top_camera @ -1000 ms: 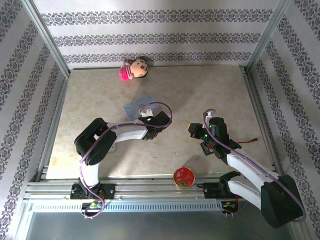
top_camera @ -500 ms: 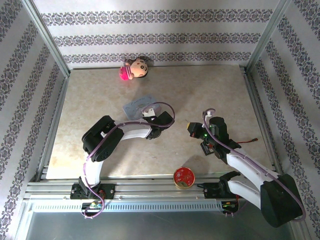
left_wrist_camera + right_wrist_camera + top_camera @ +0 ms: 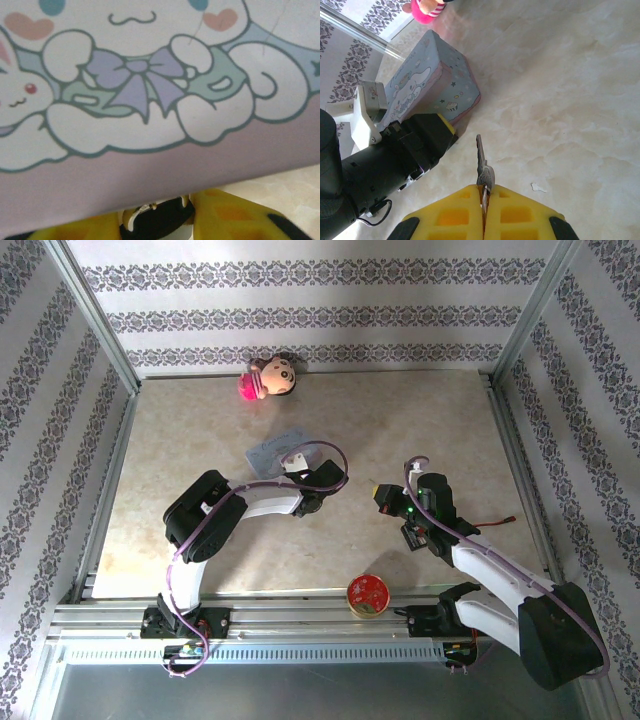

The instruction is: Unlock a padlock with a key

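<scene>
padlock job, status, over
Right end effector shut on key. Left end effector shut on padlock, pale blue box close ahead. Key not yet at padlock.

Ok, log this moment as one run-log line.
left jaws: shut on padlock, beside blue box | right jaws: shut on key | key apart from padlock, not inserted

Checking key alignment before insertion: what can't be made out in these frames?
Left wrist view: small dark padlock blurred, cut off by the bottom edge, keyhole unseen between the yellow fingers.
Top view: that padlock is too small, tucked under the left gripper.
Right wrist view: thin metal key, head partly buried in the right gripper.
</scene>
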Robot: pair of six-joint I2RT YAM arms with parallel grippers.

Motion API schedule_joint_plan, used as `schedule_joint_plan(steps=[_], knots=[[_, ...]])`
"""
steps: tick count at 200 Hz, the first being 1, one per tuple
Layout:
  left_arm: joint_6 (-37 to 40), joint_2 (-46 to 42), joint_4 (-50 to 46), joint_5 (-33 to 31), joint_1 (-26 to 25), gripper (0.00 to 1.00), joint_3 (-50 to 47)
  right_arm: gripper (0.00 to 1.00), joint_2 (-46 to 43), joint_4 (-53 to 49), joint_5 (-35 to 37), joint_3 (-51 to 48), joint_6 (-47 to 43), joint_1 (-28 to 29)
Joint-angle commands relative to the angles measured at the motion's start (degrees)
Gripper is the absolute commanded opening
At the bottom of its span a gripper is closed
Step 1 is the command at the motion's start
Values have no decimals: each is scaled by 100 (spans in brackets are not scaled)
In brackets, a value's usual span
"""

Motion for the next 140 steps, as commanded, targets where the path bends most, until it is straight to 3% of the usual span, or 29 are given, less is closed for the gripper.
schedule_joint_plan(steps=[1, 24, 64, 114, 140], knots=[[-77, 33, 113, -136, 78, 25, -53, 0, 9, 214, -114, -104, 25, -45], [-91, -58, 195, 83, 87, 12, -140, 0, 88, 383, -239, -104, -37, -32], [128, -524, 430, 1122, 96, 10, -284, 0, 556, 1009, -693, -410, -180, 142], [385, -1197, 2459, 2800, 360, 8, -1447, 0, 1442, 2004, -882, -356, 170, 458], [332, -1328, 2470, 3056, 429, 9, -1573, 0, 1857, 2297, -930, -218, 223, 587]])
